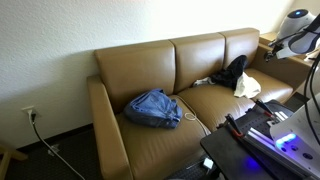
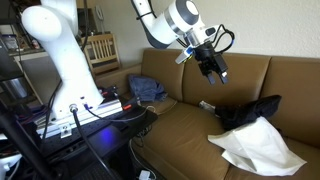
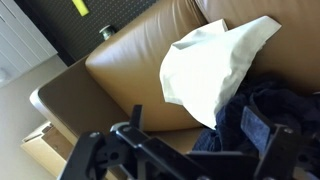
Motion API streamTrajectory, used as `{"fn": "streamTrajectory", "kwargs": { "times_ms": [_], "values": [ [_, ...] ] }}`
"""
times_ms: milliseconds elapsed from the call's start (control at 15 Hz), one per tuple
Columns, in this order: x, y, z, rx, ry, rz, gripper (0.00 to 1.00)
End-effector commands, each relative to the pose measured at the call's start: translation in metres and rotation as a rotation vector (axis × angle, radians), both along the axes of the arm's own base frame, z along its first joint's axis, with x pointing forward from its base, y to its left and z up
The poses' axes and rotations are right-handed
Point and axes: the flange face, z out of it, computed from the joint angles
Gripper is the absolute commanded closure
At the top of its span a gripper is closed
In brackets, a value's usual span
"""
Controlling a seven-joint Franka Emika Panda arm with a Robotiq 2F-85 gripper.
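My gripper (image 2: 213, 69) hangs open in the air above the brown leather couch (image 2: 180, 125), with nothing between its fingers. In the wrist view the gripper (image 3: 195, 130) has one fingertip (image 3: 255, 128) over a dark navy garment (image 3: 270, 105) and the other (image 3: 135, 120) over bare leather. A white cloth (image 3: 212, 62) lies just beyond the dark garment, overlapping it. In both exterior views the dark garment (image 2: 250, 110) (image 1: 231, 70) and white cloth (image 2: 260, 148) (image 1: 247, 86) lie together across the seam between the middle cushion and one end cushion. A blue denim garment (image 1: 153, 108) (image 2: 148, 88) lies crumpled on the opposite end cushion.
A cart with electronics and a blue light (image 1: 268, 132) stands in front of the couch, with the white robot base (image 2: 70, 60) mounted on it. A wooden chair (image 2: 100, 48) stands behind it. A cable runs across the seat (image 1: 195, 118). A wall outlet (image 1: 29, 114) is beside the couch.
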Motion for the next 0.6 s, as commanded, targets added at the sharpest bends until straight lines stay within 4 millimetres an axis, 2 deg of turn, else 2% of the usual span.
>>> {"fn": "streamTrajectory", "kwargs": {
  "times_ms": [0, 133, 200, 267, 400, 533],
  "values": [
    [0.029, -0.018, -0.051, -0.073, 0.017, -0.112, 0.0],
    [0.04, -0.009, -0.071, -0.074, -0.01, -0.21, 0.0],
    [0.043, 0.006, -0.072, -0.031, -0.017, -0.25, 0.0],
    [0.035, -0.003, -0.067, -0.037, -0.017, -0.197, 0.0],
    [0.041, 0.004, -0.076, -0.031, -0.011, -0.197, 0.0],
    [0.039, 0.001, -0.073, -0.036, -0.015, -0.202, 0.0]
  ]
}}
